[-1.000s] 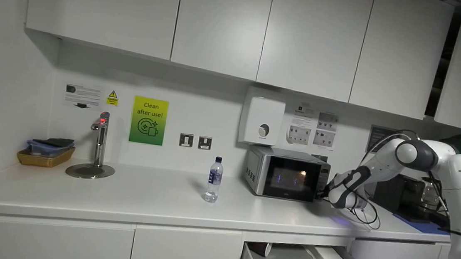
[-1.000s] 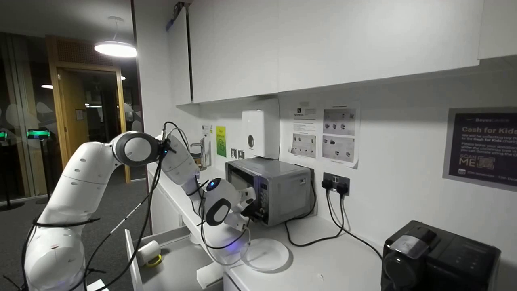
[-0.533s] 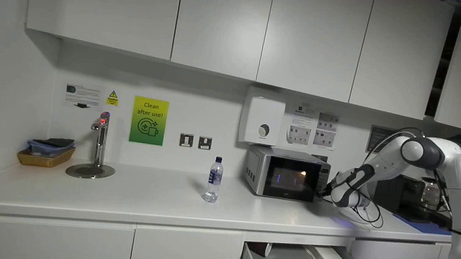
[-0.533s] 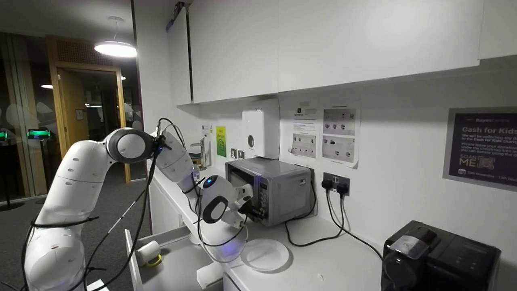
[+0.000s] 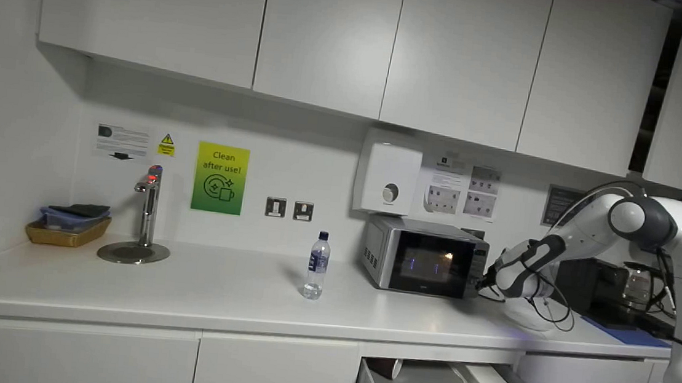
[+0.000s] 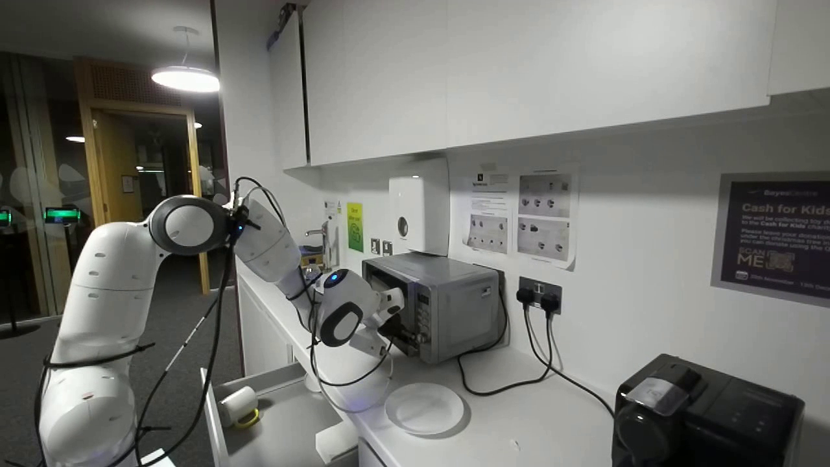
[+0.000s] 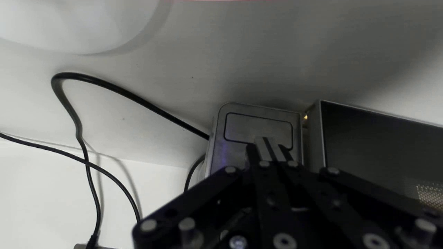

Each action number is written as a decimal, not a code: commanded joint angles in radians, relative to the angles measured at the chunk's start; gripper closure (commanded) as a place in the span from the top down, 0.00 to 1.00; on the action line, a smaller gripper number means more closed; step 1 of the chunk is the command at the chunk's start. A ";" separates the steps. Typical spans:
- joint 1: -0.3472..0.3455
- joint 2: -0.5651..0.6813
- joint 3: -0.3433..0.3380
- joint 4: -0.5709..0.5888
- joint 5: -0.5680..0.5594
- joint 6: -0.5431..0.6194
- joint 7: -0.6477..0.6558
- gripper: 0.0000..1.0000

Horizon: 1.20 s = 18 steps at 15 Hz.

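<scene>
I see smooth white cupboards (image 5: pixel 324 36) along the top of both exterior views, white wall (image 5: pixel 282 155) beneath. Upper left in an exterior view, a round white pendant lamp (image 6: pixel 186 79) glows, a wooden doorframe (image 6: pixel 93 149) behind, grey carpet (image 6: pixel 175 311) below.

- Microwave (image 6: pixel 454 311): silver-grey casing; black door glass (image 5: pixel 430 264) with a dotted mesh patch (image 7: pixel 431 193)
- End effector (image 7: pixel 270 148): black, with pale grey fingertips (image 7: pixel 262 148)
- Arm (image 6: pixel 113 285): white, dark grey joint rings (image 5: pixel 657 223)
- Plate (image 6: pixel 425 410): plain white
- Table (image 5: pixel 215 291): white
- Bottle (image 5: pixel 314 277): clear, navy cap (image 5: pixel 323 235), blue-and-white label (image 5: pixel 318 262)
- Poster (image 5: pixel 220 178): yellow fading into green, dark print
- Mug (image 6: pixel 238 405): white outside, yellow handle (image 6: pixel 247 419)
- Basket (image 5: pixel 65 236): tan
- Coffee machine (image 6: pixel 720 415): black
- Power cables (image 7: pixel 128 94): black
</scene>
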 commanded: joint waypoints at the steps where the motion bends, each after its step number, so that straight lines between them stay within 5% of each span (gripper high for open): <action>1: 0.027 -0.095 -0.050 -0.058 -0.012 -0.101 -0.025 0.00; 6: 0.044 -0.165 -0.089 -0.078 -0.038 -0.239 -0.028 0.00; 8: 0.003 -0.200 -0.049 -0.085 -0.065 -0.297 -0.023 0.00; 18: 0.008 -0.399 -0.027 -0.074 -0.005 -0.662 -0.168 0.00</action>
